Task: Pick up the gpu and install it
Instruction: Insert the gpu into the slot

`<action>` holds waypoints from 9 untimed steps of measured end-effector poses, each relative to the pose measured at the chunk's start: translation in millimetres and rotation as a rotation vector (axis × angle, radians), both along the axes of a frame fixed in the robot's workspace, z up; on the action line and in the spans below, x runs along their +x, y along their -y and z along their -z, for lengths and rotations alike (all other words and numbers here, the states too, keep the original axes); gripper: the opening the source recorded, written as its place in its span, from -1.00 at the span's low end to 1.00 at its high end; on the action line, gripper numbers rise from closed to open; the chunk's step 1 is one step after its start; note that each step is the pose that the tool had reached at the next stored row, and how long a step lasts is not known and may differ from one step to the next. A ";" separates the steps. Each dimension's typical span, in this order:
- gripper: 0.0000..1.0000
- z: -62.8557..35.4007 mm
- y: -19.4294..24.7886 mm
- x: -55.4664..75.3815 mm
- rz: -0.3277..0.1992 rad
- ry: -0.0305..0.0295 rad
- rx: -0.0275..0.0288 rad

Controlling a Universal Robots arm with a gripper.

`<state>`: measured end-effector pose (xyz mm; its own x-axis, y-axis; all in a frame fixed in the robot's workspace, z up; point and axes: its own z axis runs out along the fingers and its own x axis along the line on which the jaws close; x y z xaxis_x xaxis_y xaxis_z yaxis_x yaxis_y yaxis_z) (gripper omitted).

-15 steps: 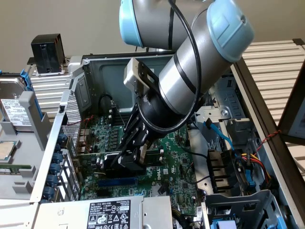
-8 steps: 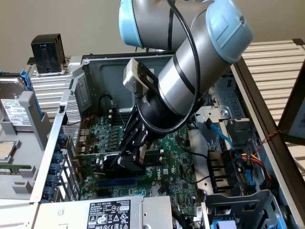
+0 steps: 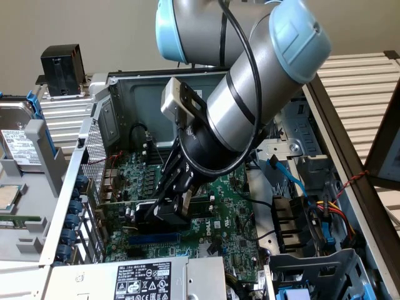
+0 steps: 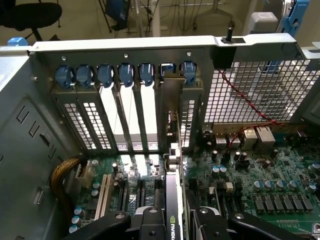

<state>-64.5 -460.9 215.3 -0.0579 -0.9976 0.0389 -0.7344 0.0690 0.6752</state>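
The gpu (image 3: 164, 217) is a small card with a black shroud. It stands on edge over the green motherboard (image 3: 234, 200), low inside the open computer case. My gripper (image 3: 170, 209) is shut on it from above, one finger on each side. In the wrist view the gpu (image 4: 172, 195) runs edge-on between my fingers (image 4: 147, 220), and my gripper (image 4: 174, 222) clamps it. Its metal bracket (image 4: 170, 100) lies against a rear slot opening of the case. How deep the card sits in its slot is hidden.
Blue slot clips (image 4: 125, 75) line the case's rear wall (image 3: 69, 206). Empty expansion slots (image 4: 105, 192) lie beside the card, and a braided cable (image 4: 62, 175) curls near the case side. A power supply (image 3: 156, 278) and a drive cage with cables (image 3: 312, 212) crowd the case.
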 end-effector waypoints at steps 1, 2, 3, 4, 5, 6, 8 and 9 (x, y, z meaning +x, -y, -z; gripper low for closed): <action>-0.47 0.3 0.0 -0.1 0.000 0.0000 0.0003; -0.47 0.7 0.0 -0.2 0.000 0.0000 0.0005; -0.47 1.0 0.0 -0.2 0.000 0.0000 0.0006; -0.47 1.0 0.0 -0.3 0.000 -0.0001 0.0006; -0.47 1.1 0.0 -0.3 0.000 -0.0001 0.0013; -0.47 1.1 0.0 -0.3 0.000 -0.0001 0.0016; -0.47 1.1 0.0 -0.3 0.000 -0.0002 0.0021; -0.47 1.1 0.0 -0.3 0.000 -0.0004 0.0022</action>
<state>-64.8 -460.9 214.2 -0.0579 -0.9976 0.0367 -0.7342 0.0674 0.6756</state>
